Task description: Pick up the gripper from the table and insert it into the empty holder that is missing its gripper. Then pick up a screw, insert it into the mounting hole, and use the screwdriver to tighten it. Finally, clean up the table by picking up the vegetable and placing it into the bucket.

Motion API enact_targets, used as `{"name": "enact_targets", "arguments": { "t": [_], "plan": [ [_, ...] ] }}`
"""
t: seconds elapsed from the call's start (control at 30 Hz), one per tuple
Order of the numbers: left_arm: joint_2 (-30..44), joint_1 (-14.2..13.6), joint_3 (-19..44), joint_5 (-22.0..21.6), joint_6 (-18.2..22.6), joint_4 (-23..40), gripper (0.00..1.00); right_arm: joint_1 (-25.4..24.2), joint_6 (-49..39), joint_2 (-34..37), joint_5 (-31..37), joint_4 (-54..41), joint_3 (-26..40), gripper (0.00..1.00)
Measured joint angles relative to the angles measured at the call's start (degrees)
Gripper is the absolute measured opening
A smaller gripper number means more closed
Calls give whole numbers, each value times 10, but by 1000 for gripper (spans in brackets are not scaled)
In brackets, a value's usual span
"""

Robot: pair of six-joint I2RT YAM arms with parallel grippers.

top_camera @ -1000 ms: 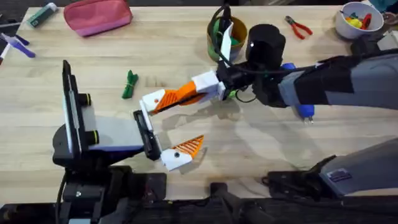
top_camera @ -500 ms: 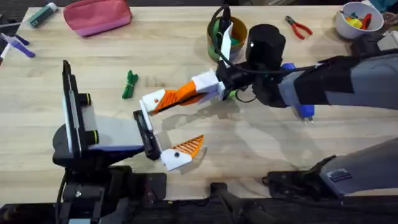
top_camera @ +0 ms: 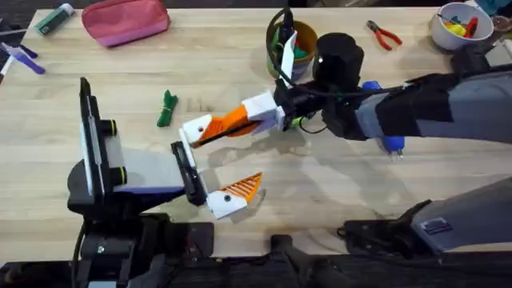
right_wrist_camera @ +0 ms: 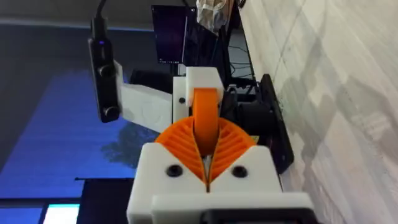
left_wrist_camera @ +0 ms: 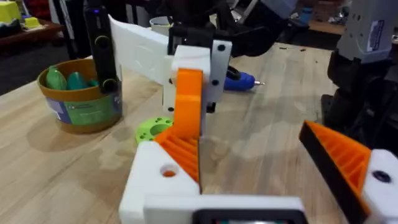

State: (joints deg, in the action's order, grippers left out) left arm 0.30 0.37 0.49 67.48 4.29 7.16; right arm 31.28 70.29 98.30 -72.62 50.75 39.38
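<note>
Reading labels, overhead: we are seeing a green label band on the bucket (top_camera: 306, 42) and a sticker on the right arm; we cannot read the writing on either.
Locating the task piece, overhead: the gripper piece (top_camera: 210, 129) is sitting mid-table, touching the holder (top_camera: 193, 129).
Long axis, overhead: the gripper piece is lying slantwise, its lower end pointing at the holder and its upper end running back toward the bucket.
Right gripper, overhead: the right gripper (top_camera: 240, 118) is reaching across the middle and is clamped on the gripper piece.
Left gripper, overhead: the left gripper (top_camera: 224, 158) is holding its fingers wide apart, one being the holder, the other carrying an orange pad.
Other task things, overhead: the vegetable (top_camera: 166, 108) is lying just behind the holder, slightly to its left. The screwdriver (top_camera: 391, 143) is lying partly under the right arm.
Left wrist: we are looking at the right gripper's closed fingers standing nearly upright, their lower end meeting the gripper piece. The bucket (left_wrist_camera: 81, 102) is showing a blue-and-green label too blurred to read. A lime-green disc (left_wrist_camera: 151, 129) is lying between the bucket and the holder, and the screwdriver (left_wrist_camera: 239, 79) is pointing its silver tip away from the bucket.
Right wrist: the right gripper (right_wrist_camera: 205, 163) is pressing its ribbed pads together on the gripper piece (right_wrist_camera: 205, 115), which is pointing straight ahead at the holder (right_wrist_camera: 200, 79).
</note>
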Motion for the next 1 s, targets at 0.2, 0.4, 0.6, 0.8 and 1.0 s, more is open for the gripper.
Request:
{"name": "enact_targets", "arguments": {
  "t": [0.2, 0.4, 0.6, 0.8, 1.0],
  "plan": [
    [0, 0, 0, 0, 0, 0, 986, -1, 0, 0, 0, 0, 0, 9],
    [0, 0, 0, 0, 0, 0, 986, -1, 0, 0, 2, 0, 0, 9],
    [0, 0, 0, -2, 0, 0, 986, -1, 0, 0, 4, 0, 0, 9],
    [0, 0, 0, -2, 0, 0, 986, -1, 0, 0, 6, 0, 0, 9],
    [0, 0, 0, 1, 1, 0, 987, -1, 4, 0, 23, -4, 0, 693]
  ]
}}
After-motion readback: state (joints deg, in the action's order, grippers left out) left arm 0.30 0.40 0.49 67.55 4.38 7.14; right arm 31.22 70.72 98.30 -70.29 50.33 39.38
